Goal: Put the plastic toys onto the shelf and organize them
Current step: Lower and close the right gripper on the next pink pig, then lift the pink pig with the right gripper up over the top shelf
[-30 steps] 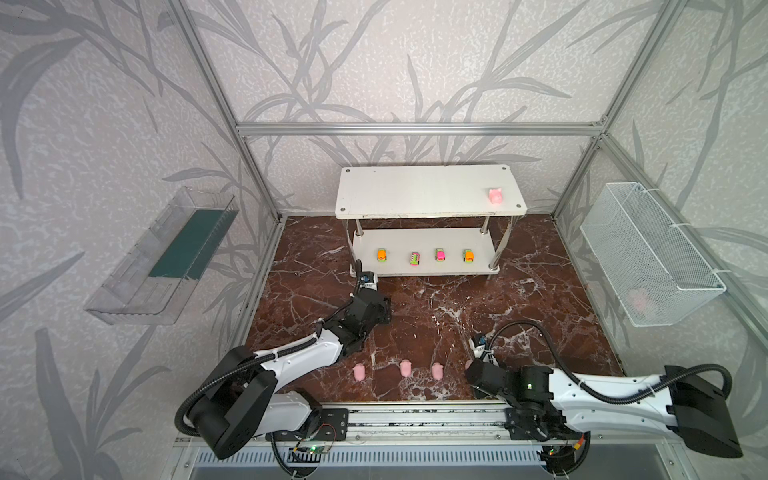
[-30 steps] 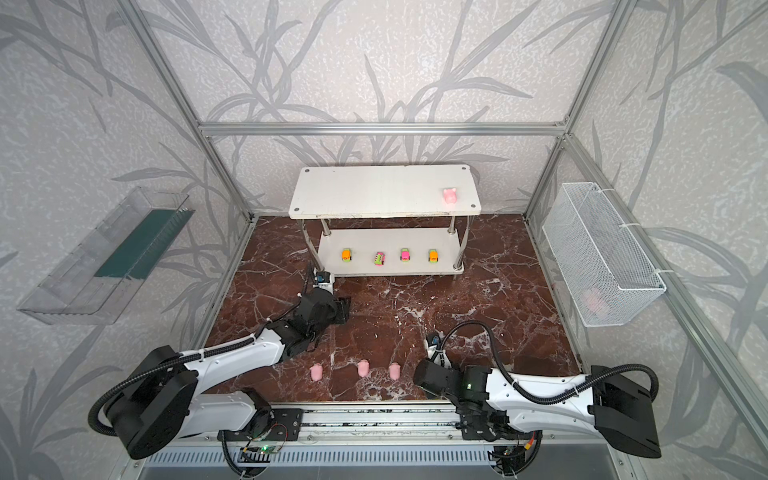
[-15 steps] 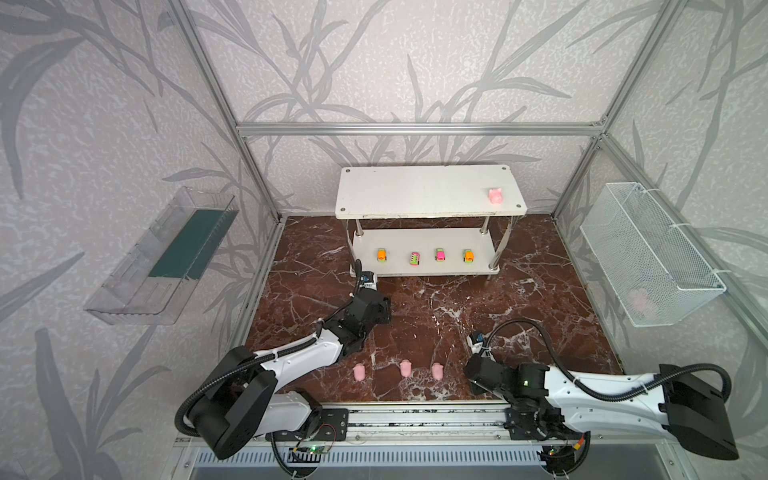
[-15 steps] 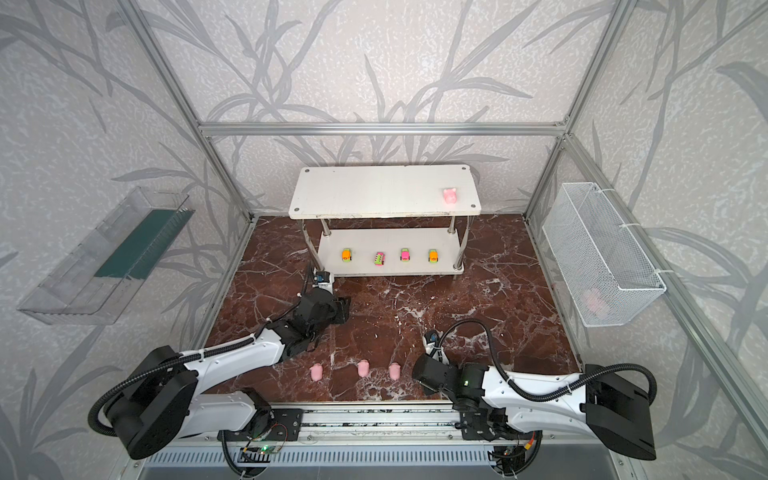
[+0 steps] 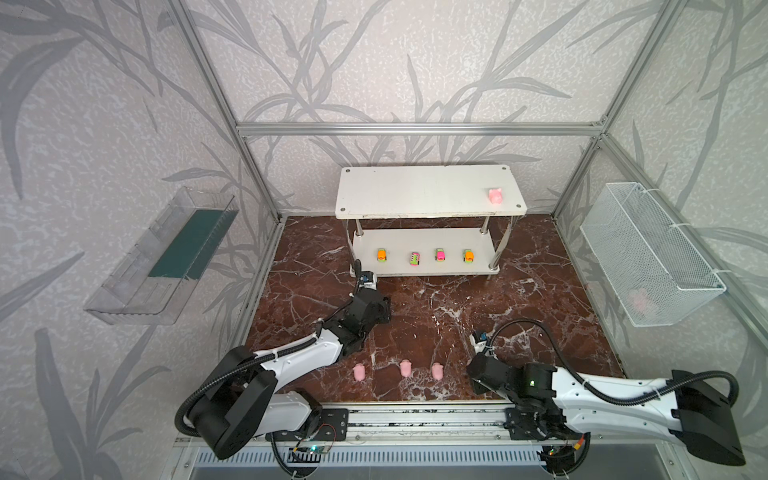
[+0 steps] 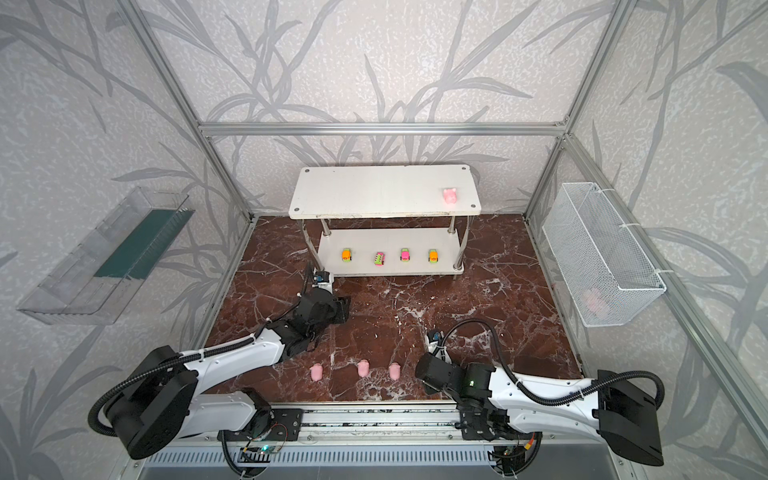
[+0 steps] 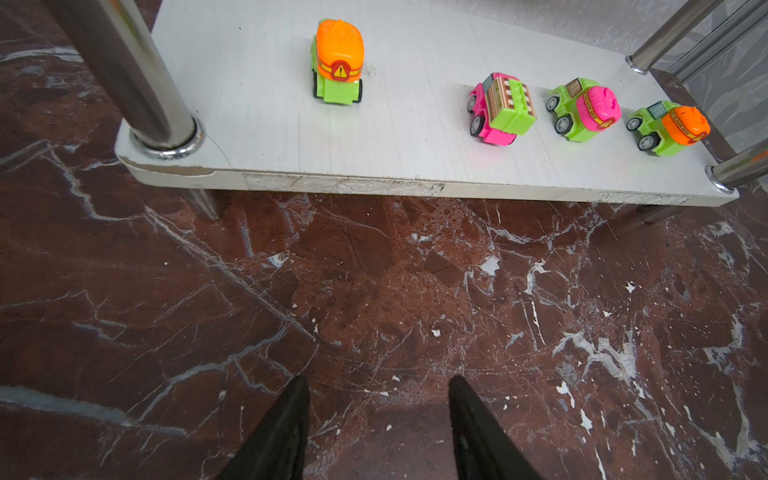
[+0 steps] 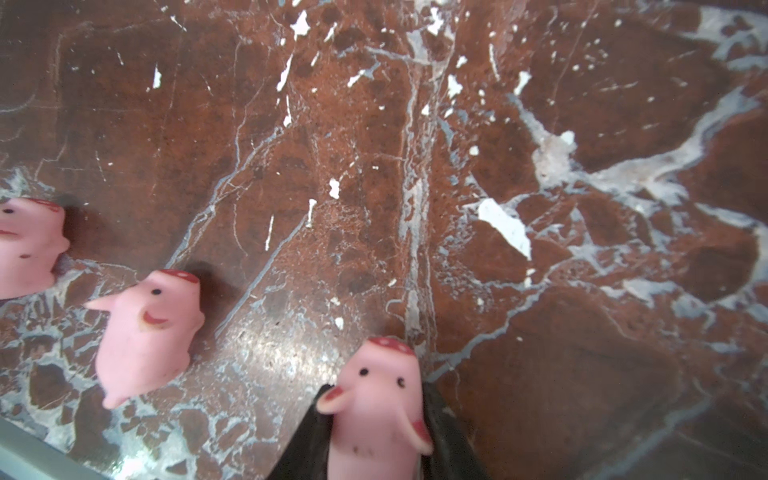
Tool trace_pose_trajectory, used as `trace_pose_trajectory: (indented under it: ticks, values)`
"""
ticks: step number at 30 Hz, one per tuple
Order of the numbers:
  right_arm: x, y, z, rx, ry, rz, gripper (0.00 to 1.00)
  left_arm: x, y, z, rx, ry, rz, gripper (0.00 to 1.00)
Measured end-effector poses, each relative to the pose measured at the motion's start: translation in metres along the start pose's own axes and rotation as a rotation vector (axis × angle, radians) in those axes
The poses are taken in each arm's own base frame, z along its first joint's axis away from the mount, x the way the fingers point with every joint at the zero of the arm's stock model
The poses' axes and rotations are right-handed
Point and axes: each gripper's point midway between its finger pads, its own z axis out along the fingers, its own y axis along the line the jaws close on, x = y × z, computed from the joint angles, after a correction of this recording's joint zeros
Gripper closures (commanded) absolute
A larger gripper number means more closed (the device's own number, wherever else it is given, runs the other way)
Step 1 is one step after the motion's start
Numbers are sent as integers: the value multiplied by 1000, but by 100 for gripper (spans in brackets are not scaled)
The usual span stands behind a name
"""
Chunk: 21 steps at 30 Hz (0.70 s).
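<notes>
Target pig (image 8: 376,409) sits at the lower centre of the right wrist view and looks to rest on the table (image 8: 582,353). The right jaws straddle both its flanks, not yet gripping it. In a top view it is the rightmost of four pigs in a row at lower centre. Neighbour pig (image 8: 149,332) is near, not touching. Likely step: pickup. The toy looks soft, so squeeze lightly and lift straight up before swinging to clear the neighbour. Then carry to the shelf (image 5: 415,195), upper centre, beside the shelf pig (image 5: 495,195) on the top tier. Toy cars (image 5: 415,258) line the lower tier. Left jaws hang open, empty, in front of the shelf.
</notes>
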Motion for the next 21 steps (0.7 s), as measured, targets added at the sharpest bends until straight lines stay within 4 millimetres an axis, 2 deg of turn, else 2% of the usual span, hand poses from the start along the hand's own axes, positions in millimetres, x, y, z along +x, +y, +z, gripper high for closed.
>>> trace_pose_trajectory:
  ticks: [2, 5, 9, 14, 17, 21]
  values:
    - [-9, 2, -9, 2, -12, -19, 66, 0, 0, 0, -1, 0, -1, 47]
    - [-41, 16, -35, -15, -72, -50, 66, 0, 1, 0, -3, -1, -2, 47]
    - [-112, 35, -84, -52, -202, -53, 66, -1, 3, 1, -6, -2, -5, 47]
    - [-203, 40, -137, -34, -334, -64, 65, -2, 3, 1, -5, -1, -9, 47]
    - [-247, 43, -150, -24, -357, -83, 65, 0, 4, 2, -2, 6, -9, 47]
    - [-293, 47, -157, -21, -380, -119, 66, 3, 4, 4, -1, 20, -8, 47]
